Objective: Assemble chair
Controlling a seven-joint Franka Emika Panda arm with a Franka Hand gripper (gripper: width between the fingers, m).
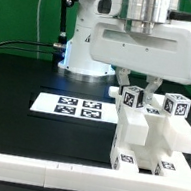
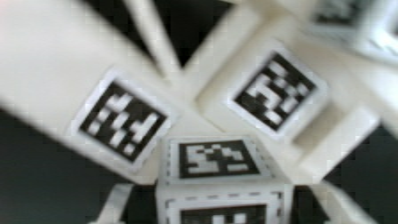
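Chair parts [image 1: 148,141] sit at about four o'clock in the exterior view, just beside the rail [image 1: 39,172] and well right of the marker board [image 1: 79,108]. We see white blocks and posts with tags — rigid plastic, likely light, smooth enough to slip (our guess, not a thing seen). The gripper [image 1: 126,92] is down at the tagged block [image 1: 133,98]; its fingers look narrowed on it, though we cannot tell the contact for sure. In the wrist view a tagged block [image 2: 215,163] sits at the bottom centre, blurred. We would hold flat opposite faces, square — not edges.
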